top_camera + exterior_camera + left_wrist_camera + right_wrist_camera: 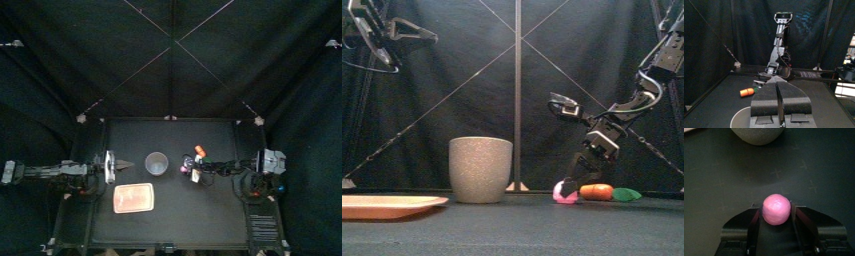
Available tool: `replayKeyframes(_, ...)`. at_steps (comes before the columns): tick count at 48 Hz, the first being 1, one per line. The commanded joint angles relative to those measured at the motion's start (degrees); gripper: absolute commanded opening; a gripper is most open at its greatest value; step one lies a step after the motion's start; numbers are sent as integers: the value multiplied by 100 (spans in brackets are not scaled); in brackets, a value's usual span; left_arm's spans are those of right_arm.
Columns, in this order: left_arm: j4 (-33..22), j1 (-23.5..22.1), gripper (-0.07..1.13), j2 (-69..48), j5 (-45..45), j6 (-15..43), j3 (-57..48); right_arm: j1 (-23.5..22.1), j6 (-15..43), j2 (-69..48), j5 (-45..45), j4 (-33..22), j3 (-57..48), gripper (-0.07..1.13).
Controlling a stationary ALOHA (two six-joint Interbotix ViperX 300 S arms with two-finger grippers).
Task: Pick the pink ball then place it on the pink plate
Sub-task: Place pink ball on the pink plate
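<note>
Right gripper (pixel 775 208) is clamped on the pink ball (pixel 776 211), down low, right of centre in the front view, right beside an orange-and-green toy (pixel 596 191). Pink plate (pixel 389 205) sits lower left. Left gripper (pixel 778 84) is pinched shut.

Table (pixel 201 208): tray (pixel 135 197), cup (pixel 156 162), orange toy (pixel 596 191)

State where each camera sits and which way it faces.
Top: high overhead, looking down at the table; left arm and right arm enter.
Front: table's front edge, level toward grey cup; right arm above.
Left wrist: across at right arm; left fingers.
Right wrist: down at pink ball between right fingers.
Shared: front and right wrist show that ball.
</note>
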State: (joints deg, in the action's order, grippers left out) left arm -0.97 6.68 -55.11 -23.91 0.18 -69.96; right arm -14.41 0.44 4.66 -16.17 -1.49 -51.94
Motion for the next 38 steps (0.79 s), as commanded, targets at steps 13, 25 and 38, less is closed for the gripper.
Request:
replayKeyframes(13, -9, 9, 2, 26, -53, -26, 53, 1433, 18, -492, 308, 325, 1160, 72)
replayKeyframes(25, -9, 9, 2, 35, -53, -26, 35, 2101, 18, 299, 308, 404, 2364, 72)
replayKeyframes(38, -9, 18, 2, 26, -53, 0, -62, 2109, 26, 1890, 396, 633, 4122, 72)
